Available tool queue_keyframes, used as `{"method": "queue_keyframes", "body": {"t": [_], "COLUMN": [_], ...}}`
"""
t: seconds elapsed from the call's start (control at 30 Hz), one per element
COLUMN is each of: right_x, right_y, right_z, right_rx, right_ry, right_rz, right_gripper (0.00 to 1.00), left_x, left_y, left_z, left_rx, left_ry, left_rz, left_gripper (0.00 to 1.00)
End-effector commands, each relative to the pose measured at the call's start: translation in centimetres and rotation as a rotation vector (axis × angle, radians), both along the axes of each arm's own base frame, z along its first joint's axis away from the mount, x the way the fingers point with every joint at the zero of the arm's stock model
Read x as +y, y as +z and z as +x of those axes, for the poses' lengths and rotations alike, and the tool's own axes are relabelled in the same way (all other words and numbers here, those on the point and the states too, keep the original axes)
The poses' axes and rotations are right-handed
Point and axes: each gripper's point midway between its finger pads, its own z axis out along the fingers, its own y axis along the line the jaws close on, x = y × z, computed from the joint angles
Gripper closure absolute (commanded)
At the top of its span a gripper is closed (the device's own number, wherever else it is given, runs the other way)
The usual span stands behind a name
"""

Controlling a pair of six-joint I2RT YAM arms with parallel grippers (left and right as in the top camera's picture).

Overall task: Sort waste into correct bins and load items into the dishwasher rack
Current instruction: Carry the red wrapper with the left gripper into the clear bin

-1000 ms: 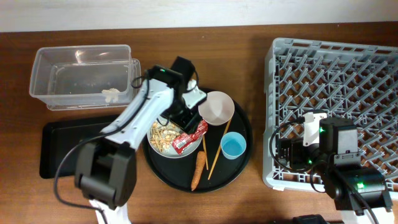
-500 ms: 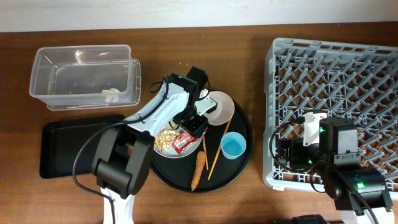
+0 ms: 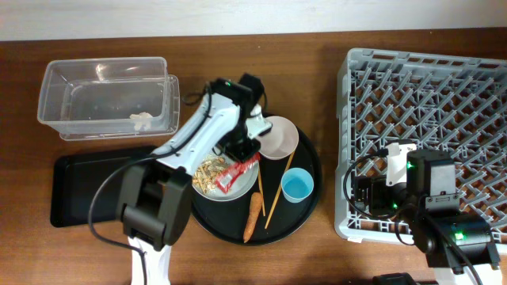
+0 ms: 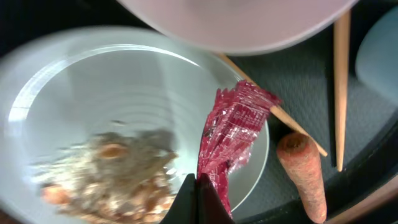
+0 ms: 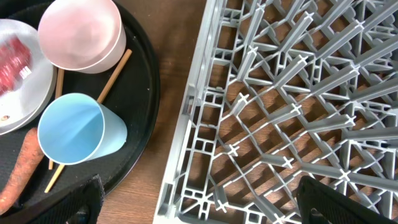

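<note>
My left gripper [image 3: 242, 153] is shut on the crumpled red wrapper [image 3: 240, 169] over the pale plate [image 3: 235, 192]. In the left wrist view the black fingertips [image 4: 186, 202] pinch the wrapper's [image 4: 233, 134] lower end, and the wrapper hangs above the plate [image 4: 93, 81]. Beige food scraps [image 3: 207, 172] lie on the plate's left half. The carrot [image 3: 253, 214] lies on the round black tray beside the plate. The pinkish bowl [image 3: 277, 136] and the blue cup [image 3: 297, 187] stand on that tray. My right gripper [image 5: 202, 202] is open over the grey rack's [image 3: 428, 119] front left corner.
The clear tub [image 3: 107, 99] at the back left holds a small white scrap [image 3: 141, 119]. The shallow black rectangular tray [image 3: 83, 186] lies in front of it. Two wooden chopsticks [image 3: 276, 196] lie on the round black tray [image 3: 310, 207] between the plate and the cup.
My left gripper moved from above the plate down to the red wrapper and closed on it. The wrapper now stands stretched up from the plate. The right arm has not moved.
</note>
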Motion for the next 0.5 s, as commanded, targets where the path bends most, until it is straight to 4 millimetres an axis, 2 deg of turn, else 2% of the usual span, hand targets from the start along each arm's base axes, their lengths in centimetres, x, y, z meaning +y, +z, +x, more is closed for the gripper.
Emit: {"method": "queue_keyframes", "body": {"t": [0.0, 0.07, 0.13, 0.2, 0.3, 0.47], "right_x": [0.2, 0.2, 0.2, 0.2, 0.2, 0.2], "right_y": [0.9, 0.9, 0.9, 0.9, 0.9, 0.9], "right_z": [0.3, 0.3, 0.3, 0.3, 0.3, 0.3], "right_rx": [-0.025, -0.025, -0.025, -0.025, -0.025, -0.025], "right_ry": [-0.002, -0.002, -0.001, -0.001, -0.001, -0.001], "right_rz": [0.011, 0.011, 0.011, 0.011, 0.011, 0.011], "right_gripper": [0.02, 0.02, 0.02, 0.02, 0.02, 0.02], "left_x": [1.8, 4.1, 8.4, 11.2, 16.6, 23.0], "left_y": [6.4, 8.9, 11.0, 11.8, 13.1, 15.1], "left_z": [3.5, 5.5, 8.3, 10.4, 14.1, 17.6], "left_rx": [-0.188, -0.290, -0.406, -0.473, -0.604, -0.771], "left_ry": [0.064, 0.128, 0.265, 0.339, 0.498, 0.638], "left_rz": [-0.066, -0.087, -0.074, -0.083, -0.099, -0.106], "left_gripper": [1.00, 1.00, 1.00, 1.00, 1.00, 1.00]}}
